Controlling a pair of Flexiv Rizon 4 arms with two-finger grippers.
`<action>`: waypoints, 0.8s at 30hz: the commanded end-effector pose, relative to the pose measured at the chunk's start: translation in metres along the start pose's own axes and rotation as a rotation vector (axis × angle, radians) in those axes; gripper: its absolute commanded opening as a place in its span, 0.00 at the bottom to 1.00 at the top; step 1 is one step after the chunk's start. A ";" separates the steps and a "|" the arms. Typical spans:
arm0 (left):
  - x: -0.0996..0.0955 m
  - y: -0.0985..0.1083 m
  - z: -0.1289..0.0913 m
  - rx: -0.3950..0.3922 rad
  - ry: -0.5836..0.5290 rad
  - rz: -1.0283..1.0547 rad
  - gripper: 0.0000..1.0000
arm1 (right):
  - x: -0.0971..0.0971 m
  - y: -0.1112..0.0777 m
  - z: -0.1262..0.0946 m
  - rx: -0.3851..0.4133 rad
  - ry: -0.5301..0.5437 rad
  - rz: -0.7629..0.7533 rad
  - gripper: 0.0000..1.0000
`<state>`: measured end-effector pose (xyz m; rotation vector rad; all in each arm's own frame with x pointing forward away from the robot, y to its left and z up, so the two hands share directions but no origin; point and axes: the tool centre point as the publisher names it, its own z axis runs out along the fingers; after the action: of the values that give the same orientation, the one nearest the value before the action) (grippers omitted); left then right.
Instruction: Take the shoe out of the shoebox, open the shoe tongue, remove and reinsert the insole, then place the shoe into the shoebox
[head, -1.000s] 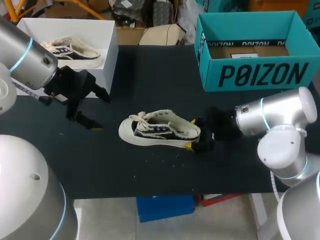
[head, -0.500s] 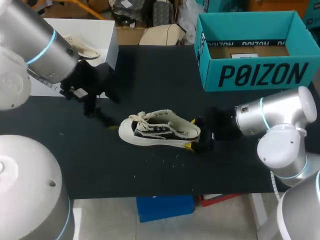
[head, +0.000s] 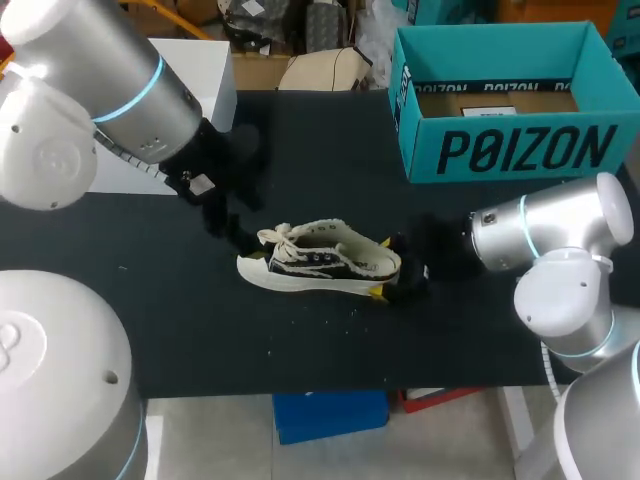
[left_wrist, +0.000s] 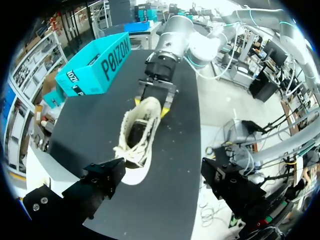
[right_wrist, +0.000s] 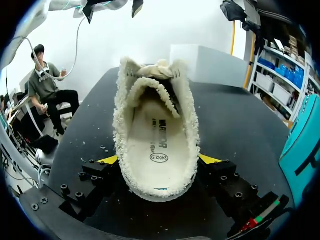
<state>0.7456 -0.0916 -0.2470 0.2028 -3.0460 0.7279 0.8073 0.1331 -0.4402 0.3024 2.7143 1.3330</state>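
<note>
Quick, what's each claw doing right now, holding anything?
Left gripper: open, holding nothing.
Right gripper: shut on the shoe, at its heel.

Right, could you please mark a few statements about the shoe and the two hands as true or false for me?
1. The shoe lies on the black table, outside the teal box. True.
2. The right hand is open and clear of the shoe. False: its fingers press the shoe from both sides.
3. The insole lies loose on the table. False: it sits inside the shoe.
4. The left hand is open, close to the shoe's toe. True.
</note>
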 end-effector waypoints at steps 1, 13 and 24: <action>0.000 0.000 0.002 -0.003 -0.001 -0.001 1.00 | 0.000 0.000 0.002 0.000 -0.001 0.001 0.00; -0.019 -0.015 0.024 -0.424 0.082 -0.830 1.00 | 0.000 0.000 0.002 0.000 -0.001 0.001 0.00; -0.018 -0.014 0.034 -0.677 -0.105 -1.191 1.00 | 0.000 0.000 0.002 0.000 -0.001 0.001 0.00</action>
<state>0.7644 -0.1083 -0.2732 1.0780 -2.7618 0.3443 0.8072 0.1331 -0.4402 0.3023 2.7140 1.3332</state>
